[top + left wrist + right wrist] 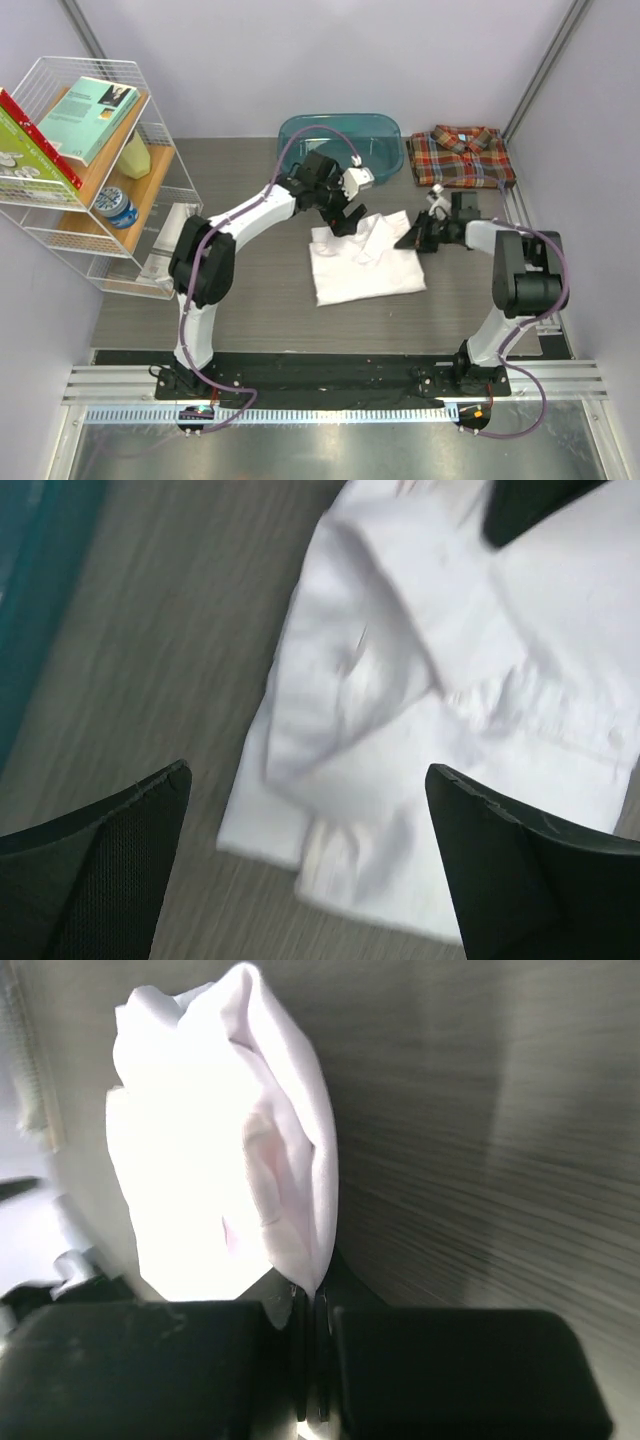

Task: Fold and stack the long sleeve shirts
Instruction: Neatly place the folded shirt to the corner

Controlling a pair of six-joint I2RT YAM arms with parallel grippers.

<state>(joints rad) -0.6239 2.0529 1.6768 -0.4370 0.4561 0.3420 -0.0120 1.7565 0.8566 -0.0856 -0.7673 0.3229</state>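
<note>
Right gripper [312,1305] clamped on the white shirt [362,262], left gripper [342,220] spread open.

The white shirt lies half folded mid-table [250,300]. I pinch its right edge, I think to fold that side inward, and my left hangs empty above its far-left corner. The plaid shirt [464,155] sits folded at the far right corner. The tub [300,125] stands close behind my left arm, which could crowd it.
</note>
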